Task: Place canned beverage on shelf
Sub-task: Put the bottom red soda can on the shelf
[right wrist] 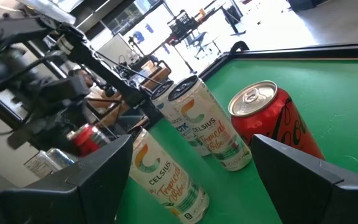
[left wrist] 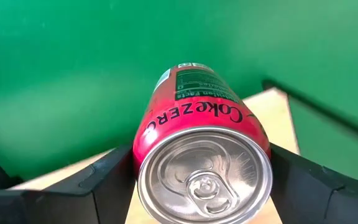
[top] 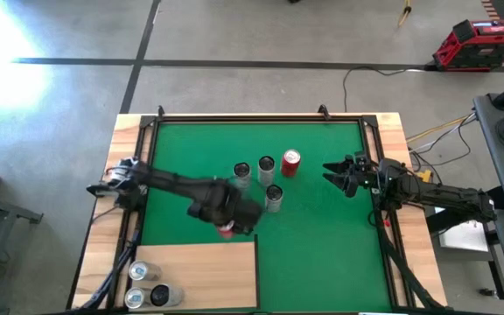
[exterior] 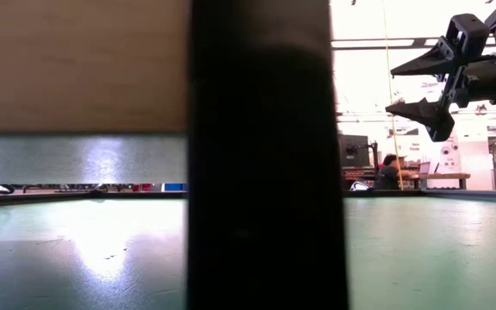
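Note:
A red Coke Zero can [left wrist: 201, 143] hangs in my left gripper [top: 226, 220], which is shut on it, above the green mat [top: 322, 254] at the far edge of the shelf [top: 204, 271]. The shelf is a pale wood panel at the table's near left. Two silver-topped cans [top: 138, 273] and a black-topped one stand on its left end. Another red can [top: 290, 162] and three pale cans [top: 266, 166] stand upright on the mat at mid-table. My right gripper [top: 339, 175] waits open at the table's right, level, pointing at those cans. My left gripper pinches the red can's upper wall just under the top rim [left wrist: 143, 155] between its two fingers [left wrist: 104, 183], one on each side. The fingers come from above, pointing down. The can hangs upright, lid up, lifted clear of the mat and the shelf.
In the right wrist view the standing Celsius cans [right wrist: 166, 180] and the red can [right wrist: 272, 121] are close ahead of the right gripper. A black frame [top: 261, 120] runs round the mat. In the low view a dark post [exterior: 265, 155] blocks the middle.

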Controlling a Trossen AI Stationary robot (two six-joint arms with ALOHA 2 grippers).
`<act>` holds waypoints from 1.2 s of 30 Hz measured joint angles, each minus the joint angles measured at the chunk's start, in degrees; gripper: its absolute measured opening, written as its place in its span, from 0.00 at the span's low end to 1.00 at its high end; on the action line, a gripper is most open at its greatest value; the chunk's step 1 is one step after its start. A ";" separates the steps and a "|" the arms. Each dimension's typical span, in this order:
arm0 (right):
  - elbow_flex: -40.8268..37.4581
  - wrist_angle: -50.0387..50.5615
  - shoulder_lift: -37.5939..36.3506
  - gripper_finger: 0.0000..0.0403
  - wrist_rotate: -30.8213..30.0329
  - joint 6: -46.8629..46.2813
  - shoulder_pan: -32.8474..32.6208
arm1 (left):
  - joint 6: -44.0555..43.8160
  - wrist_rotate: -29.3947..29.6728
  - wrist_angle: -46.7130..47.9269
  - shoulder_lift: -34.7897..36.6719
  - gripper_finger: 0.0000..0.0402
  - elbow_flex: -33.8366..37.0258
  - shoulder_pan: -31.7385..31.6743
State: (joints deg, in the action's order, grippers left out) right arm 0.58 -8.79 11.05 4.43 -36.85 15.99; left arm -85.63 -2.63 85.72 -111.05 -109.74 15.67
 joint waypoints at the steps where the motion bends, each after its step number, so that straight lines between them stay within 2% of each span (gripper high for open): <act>1: 0.00 0.01 0.00 0.79 0.01 0.00 0.01 | -1.38 0.50 0.14 0.09 0.71 0.01 1.49; 19: 0.00 0.01 0.00 0.79 0.01 -0.01 0.00 | -22.97 1.66 -3.35 0.25 0.73 0.01 22.62; 28: 0.00 0.01 0.00 0.79 0.01 0.01 0.00 | -28.41 2.07 -7.19 -0.36 0.73 0.26 27.35; 36: 0.00 -0.01 0.00 0.79 0.01 0.00 0.01 | -29.55 0.13 -7.94 -3.45 0.73 -2.20 28.70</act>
State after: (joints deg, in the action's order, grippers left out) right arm 0.58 -8.80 11.05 4.45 -36.85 16.00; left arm -115.18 -2.50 77.78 -114.50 -111.94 44.37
